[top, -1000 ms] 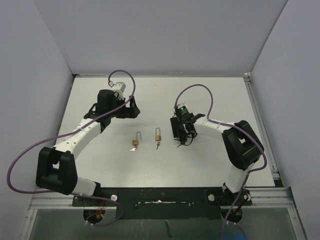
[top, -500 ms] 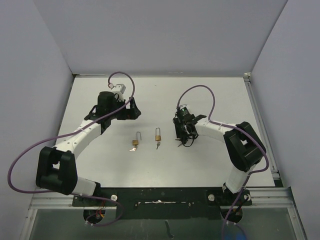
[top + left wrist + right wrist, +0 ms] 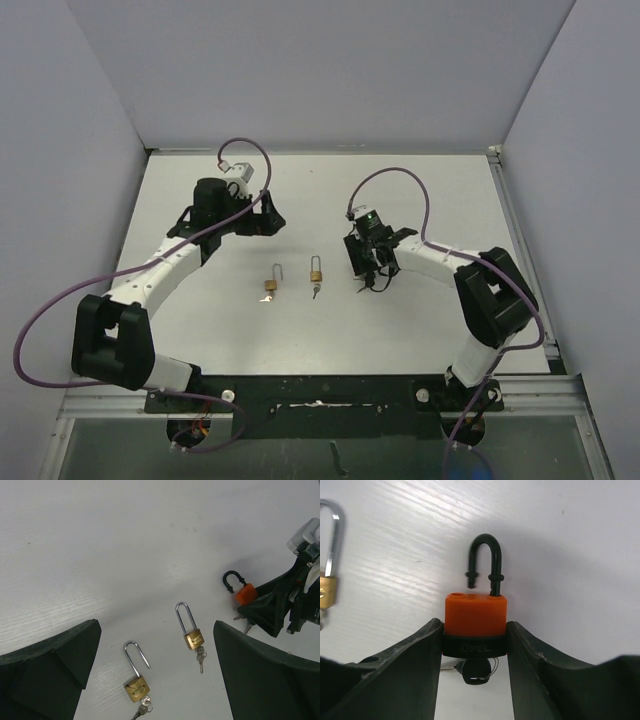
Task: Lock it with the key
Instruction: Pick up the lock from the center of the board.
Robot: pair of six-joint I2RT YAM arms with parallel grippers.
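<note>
Keys (image 3: 143, 710) (image 3: 200, 658) (image 3: 477, 671), six; brass padlocks (image 3: 136, 687) (image 3: 193, 640), two; orange padlock (image 3: 475, 611), one.

table (image 3: 400, 325): white, matte, faintly grained | walls (image 3: 300, 70): plain grey, on three sides

Orange padlock (image 3: 475, 622): orange body, black base band, black shackle raised, one leg out of its hole. Key (image 3: 476, 671) in bottom keyway. Sits pinched between right gripper (image 3: 475, 630) fingers.
Two brass padlocks (image 3: 137, 687) (image 3: 193, 639): long steel shackles, keys inserted, lying flat, side by side.
</note>
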